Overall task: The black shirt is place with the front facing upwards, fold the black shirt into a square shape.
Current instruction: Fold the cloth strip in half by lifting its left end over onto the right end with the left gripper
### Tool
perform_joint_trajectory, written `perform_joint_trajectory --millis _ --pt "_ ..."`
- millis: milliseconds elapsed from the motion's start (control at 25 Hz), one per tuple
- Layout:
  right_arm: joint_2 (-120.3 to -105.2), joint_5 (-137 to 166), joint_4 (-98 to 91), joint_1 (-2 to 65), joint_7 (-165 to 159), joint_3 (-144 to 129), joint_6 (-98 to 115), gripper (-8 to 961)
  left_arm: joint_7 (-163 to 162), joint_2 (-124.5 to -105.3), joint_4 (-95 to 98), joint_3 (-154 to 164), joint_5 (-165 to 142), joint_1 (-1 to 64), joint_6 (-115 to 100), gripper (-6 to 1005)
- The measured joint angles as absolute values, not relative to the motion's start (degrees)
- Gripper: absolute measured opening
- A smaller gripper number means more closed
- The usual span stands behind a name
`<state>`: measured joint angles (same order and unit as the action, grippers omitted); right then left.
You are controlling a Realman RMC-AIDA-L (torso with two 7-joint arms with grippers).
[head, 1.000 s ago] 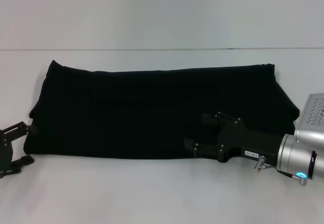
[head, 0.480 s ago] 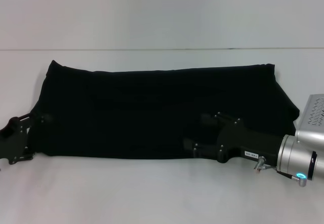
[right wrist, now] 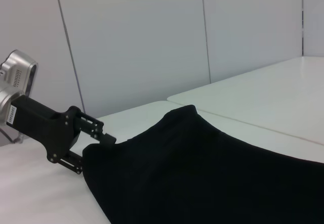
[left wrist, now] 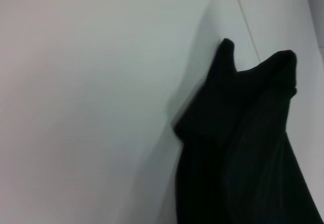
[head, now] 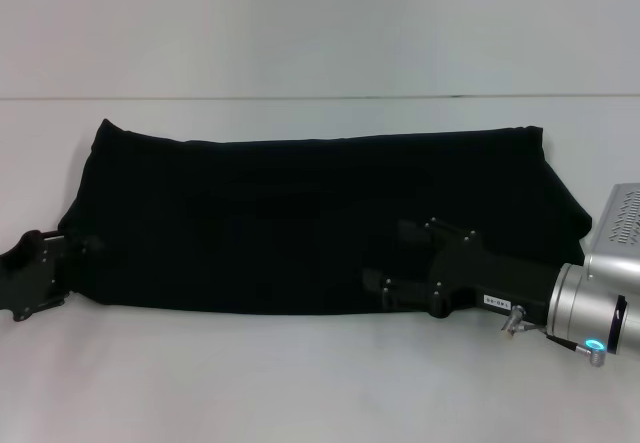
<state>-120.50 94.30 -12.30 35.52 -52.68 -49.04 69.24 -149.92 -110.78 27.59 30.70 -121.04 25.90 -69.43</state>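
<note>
Item: shirt (head: 310,218). Black cloth, already folded into a long band lying flat across the counter (head: 320,383), its length running left to right. No lettering or label shows; the printed front seems folded inside.

Handling: soft, limp and light; it will sag and drape when lifted, and layers may slide apart unless pinched together. Not fragile. Best hold, by judgement: the end corners, through all layers, so one end can be carried over the other to shorten the band toward a square.

Left tool (head: 35,278): at the shirt's left end, near corner, touching or just beside the hem. In the right wrist view it (right wrist: 93,133) meets the cloth edge there; whether its fingers are spread or closed on cloth, cannot tell.

Right tool (head: 385,278): low over the shirt's near edge, right of middle, fingers dark against dark cloth; spread open.

Risk: uneven grips would skew the fold.
</note>
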Motion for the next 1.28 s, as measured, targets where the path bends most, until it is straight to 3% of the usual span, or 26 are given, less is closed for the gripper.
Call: perform_joint_trajectory --millis 80,280,640,840,1280 --pt "-120.49 94.30 -12.30 35.55 -52.69 -49.07 69.07 926 -149.74 -110.79 27.60 30.75 -121.06 25.94 -69.16 733" --pt "-120.50 94.30 -12.30 35.60 -52.68 -49.17 68.95 926 -148.86 -110.75 27.69 30.84 -121.07 26.14 -69.04 500" --pt "-120.50 94.61 -12.30 35.99 -52.65 -49.52 68.73 927 -147.38 -110.81 27.77 30.43 -120.54 26.19 -68.35 265" --pt "-120.50 94.71 -12.30 36.04 -52.64 -49.57 68.73 927 -146.93 -110.77 27.86 30.22 -120.36 26.11 -67.40 36" --pt "-120.41 94.35 -12.38 36.13 -52.98 -49.30 67.46 927 -144.72 -107.83 31.20 20.18 -120.89 24.21 -66.46 13"
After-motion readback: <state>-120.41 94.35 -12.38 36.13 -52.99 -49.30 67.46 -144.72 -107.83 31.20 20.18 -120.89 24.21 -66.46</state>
